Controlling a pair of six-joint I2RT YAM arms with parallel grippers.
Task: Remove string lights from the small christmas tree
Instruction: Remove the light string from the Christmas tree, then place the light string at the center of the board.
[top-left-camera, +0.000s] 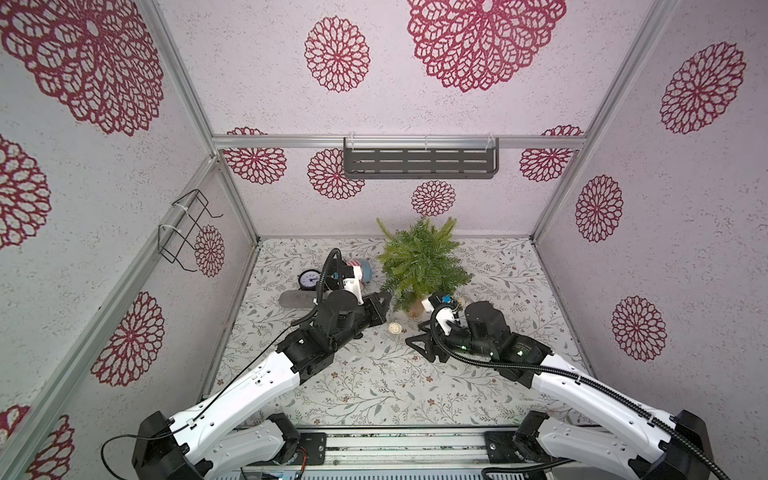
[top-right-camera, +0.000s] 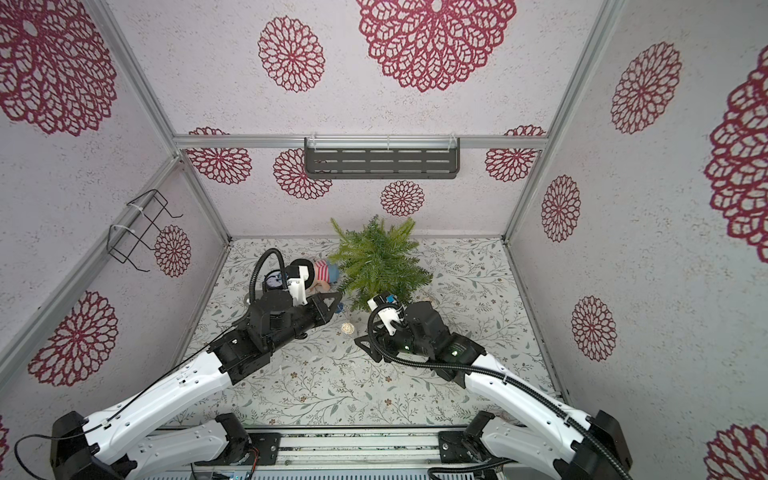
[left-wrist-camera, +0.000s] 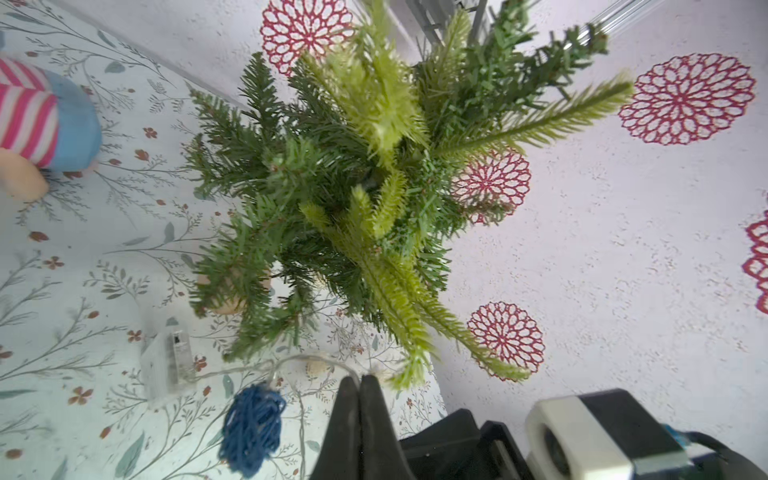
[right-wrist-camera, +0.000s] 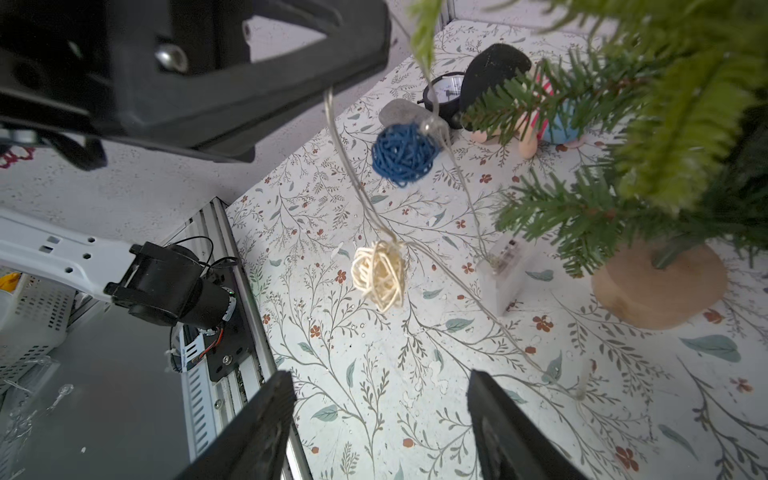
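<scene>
— Where are the string lights?
— Hanging from my left pincer, which is clenched on the thin wire. The blue ball dangles, and the clear box hangs above the desk beside the small christmas tree. My right pincer is released, empty.
— How will it handle?
— Light, limp and snag-prone, I'd say. I'd take the wire between balls, not the brittle woven balls.

floral table bears tree, doll, clock.
</scene>
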